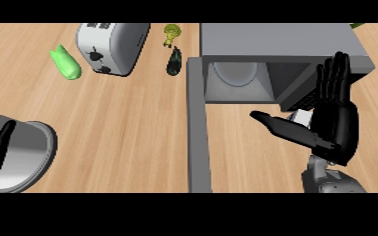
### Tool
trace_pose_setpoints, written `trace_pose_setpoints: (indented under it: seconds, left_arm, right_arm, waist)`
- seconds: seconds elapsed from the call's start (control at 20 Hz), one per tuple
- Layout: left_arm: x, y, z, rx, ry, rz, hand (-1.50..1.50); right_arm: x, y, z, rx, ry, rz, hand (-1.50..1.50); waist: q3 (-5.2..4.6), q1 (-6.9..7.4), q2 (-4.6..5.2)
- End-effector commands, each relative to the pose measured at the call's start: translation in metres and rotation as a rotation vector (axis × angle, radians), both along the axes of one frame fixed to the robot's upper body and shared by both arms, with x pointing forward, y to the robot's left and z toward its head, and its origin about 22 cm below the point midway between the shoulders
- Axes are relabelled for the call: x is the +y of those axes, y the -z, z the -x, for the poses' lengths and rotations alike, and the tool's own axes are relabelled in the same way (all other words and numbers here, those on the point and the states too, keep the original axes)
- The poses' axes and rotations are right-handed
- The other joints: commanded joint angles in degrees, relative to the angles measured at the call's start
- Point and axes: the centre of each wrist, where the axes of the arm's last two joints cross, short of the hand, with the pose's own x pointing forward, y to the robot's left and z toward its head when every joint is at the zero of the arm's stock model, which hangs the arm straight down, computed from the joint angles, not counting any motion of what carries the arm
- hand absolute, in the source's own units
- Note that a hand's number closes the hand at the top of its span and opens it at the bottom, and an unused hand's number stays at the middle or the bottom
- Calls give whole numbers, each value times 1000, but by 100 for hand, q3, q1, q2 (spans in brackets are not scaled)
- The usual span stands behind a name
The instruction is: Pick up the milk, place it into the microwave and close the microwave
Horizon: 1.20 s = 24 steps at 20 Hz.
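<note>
Right robot hand: black right robot hand on a grey forearm at the lower right, just in front of the oven's mouth. The fingers are straight and point away and the thumb is spread to the left. It is released and clasps nothing.
Bench: the light wood-grain bench carries everything.
Microwave: the grey box-shaped microwave stands open, with a pale round turntable plate inside.
Door: the flat grey microwave door is swung out toward the viewer, left of the hand.
Pan: a round grey metal pan lies at the lower left, well apart.
Toaster: a silver rounded toaster stands at the upper left.
Milk: a small white patch between thumb and palm is judged to be the white milk carton. It is mostly hidden and appears to stand on the bench outside the cavity.
Left robot hand: a black finger shows at the left edge, over the pan.
Risk, tipping: the thumb could push the carton over if it closes before the fingers wrap round.
Risk, collision: the carton sits near the cavity's right wall, so a straight push could catch the frame.
Risk, occlusion: the palm hides the carton, so its alignment cannot be checked.
Risk, door: swinging the door shut with the forearm in the opening would jam it.
</note>
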Motion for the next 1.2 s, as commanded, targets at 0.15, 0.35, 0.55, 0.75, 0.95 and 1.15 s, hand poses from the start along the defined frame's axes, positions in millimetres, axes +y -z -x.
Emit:
trace_pose_setpoints:
  seconds: [0.15, 0.35, 0.55, 0.75, 0.95, 1.15]
  left_arm:
    - [-3, -9, 12, -6, -7, 3, -150]
    - [-4, -2, 19, 11, 4, -9, -150]
    - [0, 11, 27, -3, 5, 2, -150]
    - [8, -1, 27, 2, 23, 8, -150]
    - [-8, 10, 24, -12, -1, -13, -150]
    - [9, 4, 29, 2, 18, -1, -150]
  right_arm:
    - [-31, 50, 6, 66, 67, -28, -150]
    - [-37, 90, 12, 95, 105, -17, -150]
    - [-59, 91, 30, 95, 146, -35, -150]
    - [-71, 106, 33, 115, 172, -20, -150]
    - [-76, 113, 33, 139, 166, -35, -150]
    - [-91, 140, 55, 134, 156, -21, -150]
  waist:
    - [2, -8, 3]
    - [4, 10, 7]
    - [0, -7, -4]
    - [0, -12, -3]
    - [-1, -17, -3]
    - [-1, -18, -3]
